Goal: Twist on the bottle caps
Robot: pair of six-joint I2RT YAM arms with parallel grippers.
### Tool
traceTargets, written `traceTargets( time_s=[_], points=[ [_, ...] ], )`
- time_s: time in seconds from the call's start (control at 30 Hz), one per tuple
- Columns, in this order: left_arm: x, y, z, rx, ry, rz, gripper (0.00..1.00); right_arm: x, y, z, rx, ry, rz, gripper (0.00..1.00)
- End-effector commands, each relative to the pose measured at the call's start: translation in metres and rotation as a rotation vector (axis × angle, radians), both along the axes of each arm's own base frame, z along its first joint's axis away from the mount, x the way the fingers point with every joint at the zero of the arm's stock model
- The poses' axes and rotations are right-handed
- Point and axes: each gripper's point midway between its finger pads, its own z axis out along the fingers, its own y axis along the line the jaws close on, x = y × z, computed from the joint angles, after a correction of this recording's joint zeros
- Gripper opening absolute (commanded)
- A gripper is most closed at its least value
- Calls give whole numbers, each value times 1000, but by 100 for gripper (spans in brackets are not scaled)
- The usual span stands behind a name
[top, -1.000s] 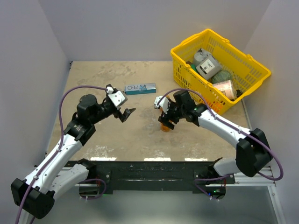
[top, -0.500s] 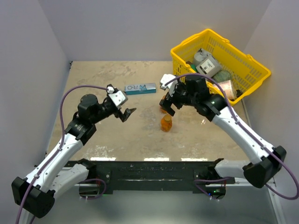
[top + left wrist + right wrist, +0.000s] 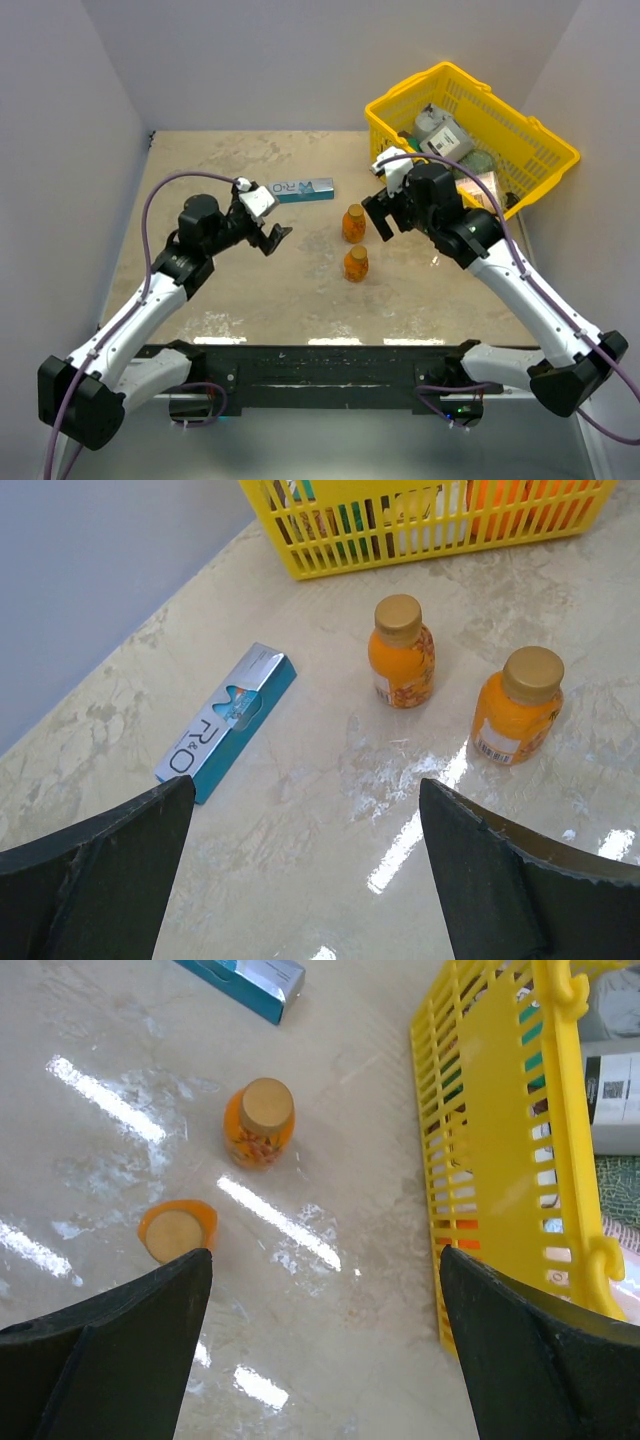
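The right gripper [image 3: 378,215] has drawn back toward the yellow basket [image 3: 510,108], fingers spread wide like those of the left gripper [image 3: 272,238], leaving the 2 bottles [image 3: 353,222] upright on the desk [image 3: 250,290], caps [image 3: 398,612] on both, so the task looks finished.

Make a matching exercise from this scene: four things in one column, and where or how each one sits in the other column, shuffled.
1. yellow basket
2. blue-and-white box
3. orange bottles
4. left tool

A. upright in the middle of the table
B. open and empty, hovering left of the bottles
C. in the far right corner
D. lying flat, behind and left of the bottles

Pairs: 1-C, 2-D, 3-A, 4-B
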Motion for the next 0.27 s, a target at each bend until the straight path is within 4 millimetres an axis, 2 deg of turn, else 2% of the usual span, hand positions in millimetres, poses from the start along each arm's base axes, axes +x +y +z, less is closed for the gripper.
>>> traceTargets(
  time_s=[0.0, 0.1, 0.17, 0.23],
  points=[
    [13, 1, 32, -41, -65, 31, 99, -3, -22, 12, 16, -54, -85, 99],
    [13, 2, 27, -38, -47, 39, 99, -6, -26, 11, 56, -36, -83, 99],
    [13, 3, 24, -30, -44, 47, 99, -11, -22, 8, 102, 0, -46, 99],
    [15, 7, 23, -26, -45, 71, 100, -7, -28, 9, 129, 0, -84, 99]
  ],
)
